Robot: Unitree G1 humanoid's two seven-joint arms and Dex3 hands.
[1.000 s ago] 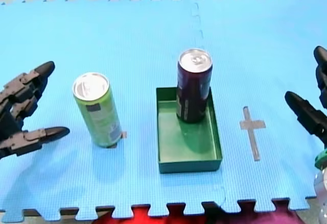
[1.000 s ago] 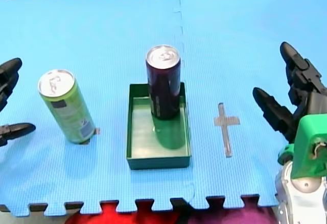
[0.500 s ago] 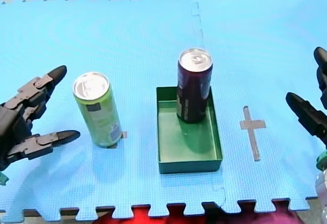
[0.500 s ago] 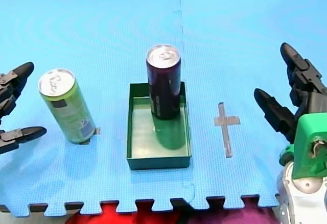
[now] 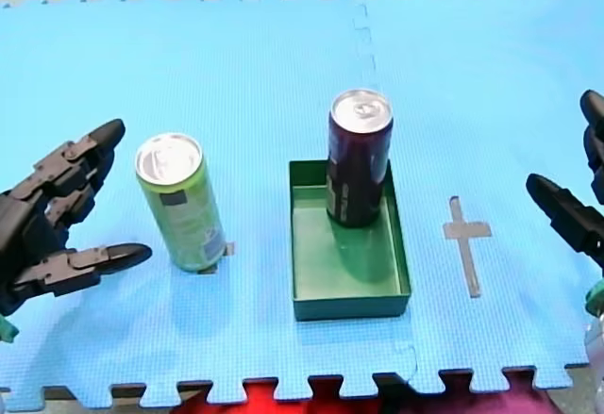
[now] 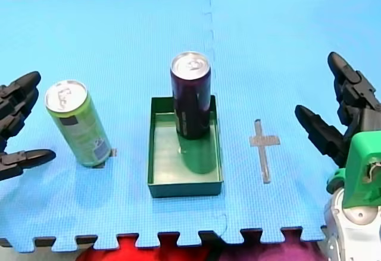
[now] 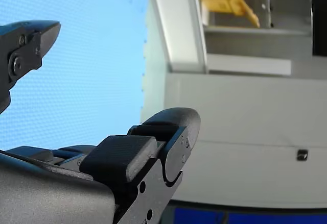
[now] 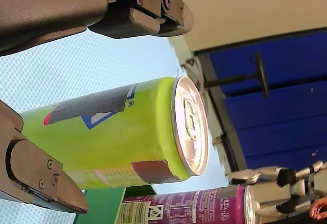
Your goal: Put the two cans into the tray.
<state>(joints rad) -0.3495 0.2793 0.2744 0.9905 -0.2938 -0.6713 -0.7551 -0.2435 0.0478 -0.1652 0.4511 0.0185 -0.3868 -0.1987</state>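
The empty left hand (image 5: 45,230) has crept nearer the green can (image 5: 181,203) standing left of the tray (image 5: 350,306), so a grasp looks imminent; the purple can (image 5: 358,161) stands inside it, the empty right hand (image 5: 578,214) well right.

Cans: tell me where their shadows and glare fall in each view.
First head view: the purple can throws a dark shadow onto the tray floor, toward the near edge; the green can leaves a faint one on the mat. Second wrist view: the green can's metal top gleams.
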